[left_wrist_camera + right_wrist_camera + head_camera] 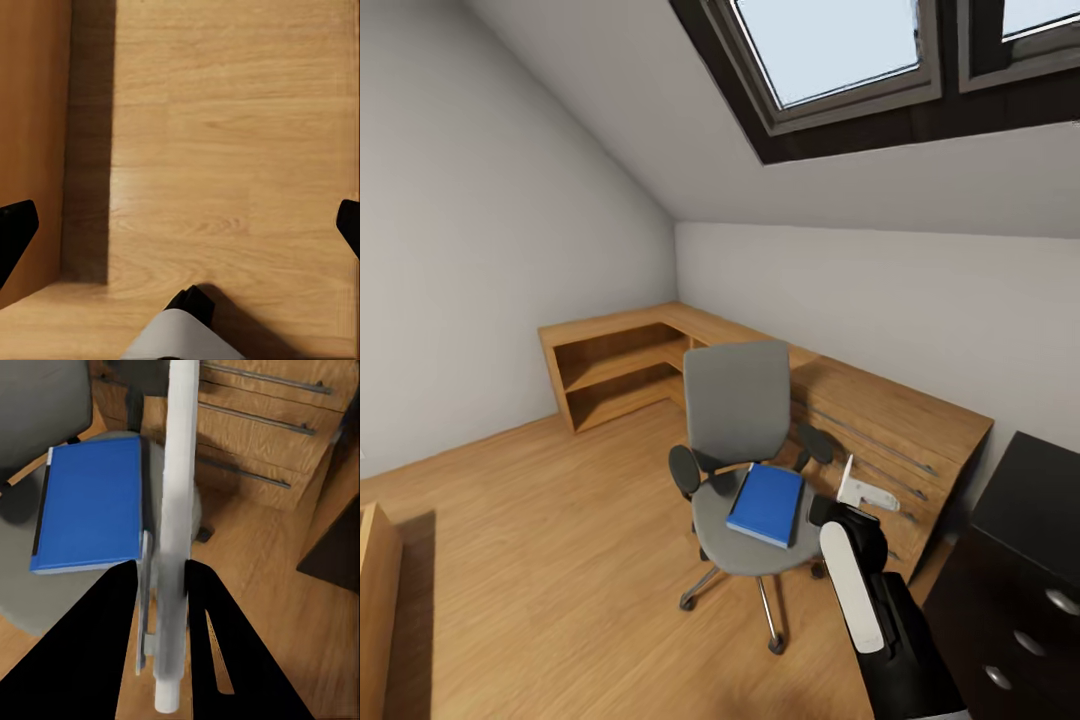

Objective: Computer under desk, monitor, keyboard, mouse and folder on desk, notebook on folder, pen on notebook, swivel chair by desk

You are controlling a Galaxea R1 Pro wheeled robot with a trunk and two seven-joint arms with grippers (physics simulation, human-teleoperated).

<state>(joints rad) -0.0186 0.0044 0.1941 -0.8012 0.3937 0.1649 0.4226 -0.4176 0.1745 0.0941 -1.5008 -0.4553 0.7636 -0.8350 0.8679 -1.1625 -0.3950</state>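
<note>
- We count one swivel chair (738, 470), one folder (767, 503) flat on its seat.
- Right pincer (163, 577) closed on a white pen (174, 525).
- Left pincer (180, 229) spread wide, empty, over floor (225, 135).
- Bench (1028, 520) cut off at frame edge.

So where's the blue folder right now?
In the head view, the folder lies flat on the swivel chair's grey seat, in front of the wooden dresser, just left of the right gripper.
</note>
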